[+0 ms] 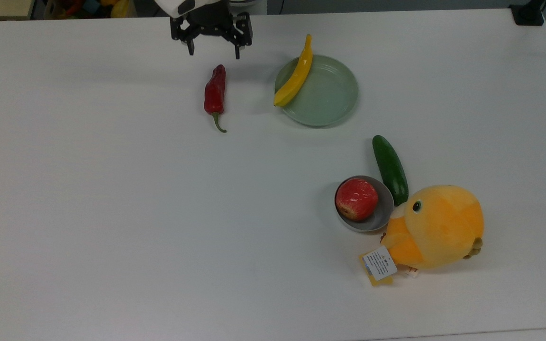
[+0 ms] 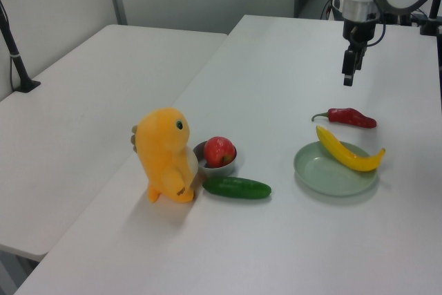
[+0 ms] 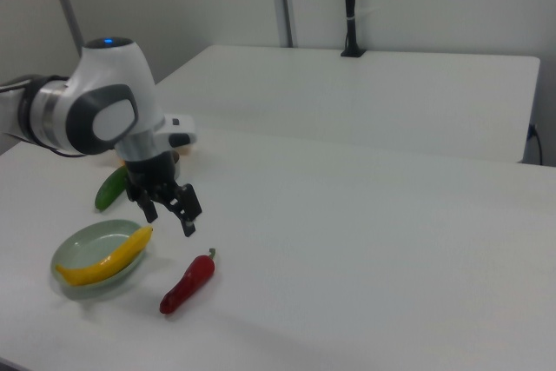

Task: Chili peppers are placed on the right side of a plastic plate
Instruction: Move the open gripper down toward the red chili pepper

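You see the white table [image 1: 112,213] spanning the top view. The round pale mint-green plastic plate [image 1: 325,97], upper centre of the top view, carries a smooth yellow banana [image 1: 295,73] leaning across its left rim; the rest of the plate is bare. The small grey bowl [image 1: 381,215], lower right, holds a red apple [image 1: 356,199]. The black two-finger gripper [image 1: 213,51], at the top edge, hangs above the table with its fingers spread apart and empty, likely positioned to descend. The wrinkled dark red chili pepper [image 1: 215,91] lies flat on the table just below it, well apart from the plate's left side.
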